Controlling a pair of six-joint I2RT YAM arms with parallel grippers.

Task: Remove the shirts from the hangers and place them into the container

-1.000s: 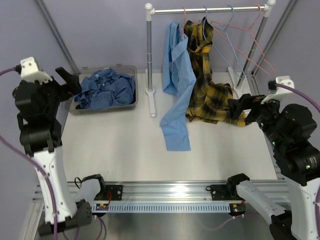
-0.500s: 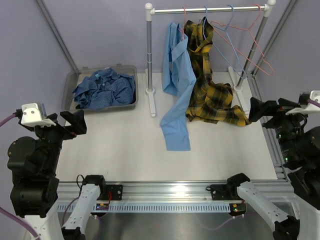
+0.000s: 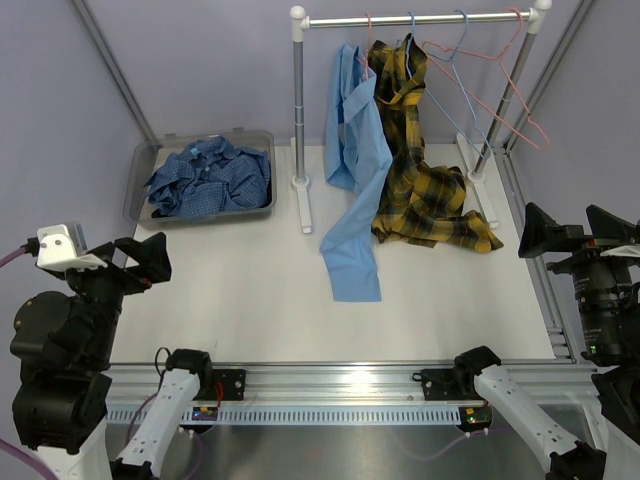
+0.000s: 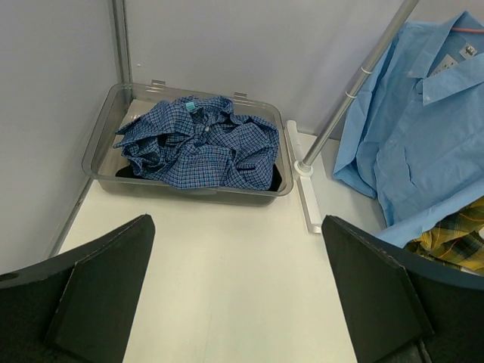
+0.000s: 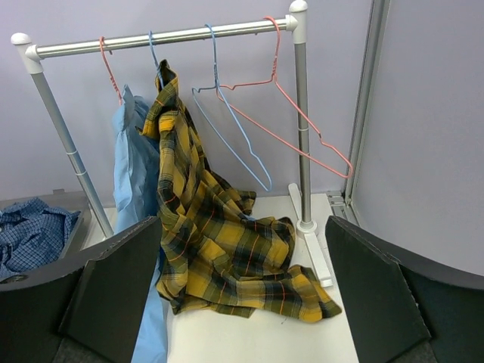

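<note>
Left tool (image 4: 236,249) farther back, right tool (image 5: 242,242) farther right, both spread; check shirt (image 4: 200,147) in container (image 4: 97,151).

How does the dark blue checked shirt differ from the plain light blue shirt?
The dark blue checked shirt has a fine check; the plain light blue shirt has no pattern. The checked one lies in the translucent grey plastic tub; the light blue one hangs from the silver rail. The checked one is crumpled in a heap; the light blue one hangs long, its end on the white table. Both have collars.
</note>
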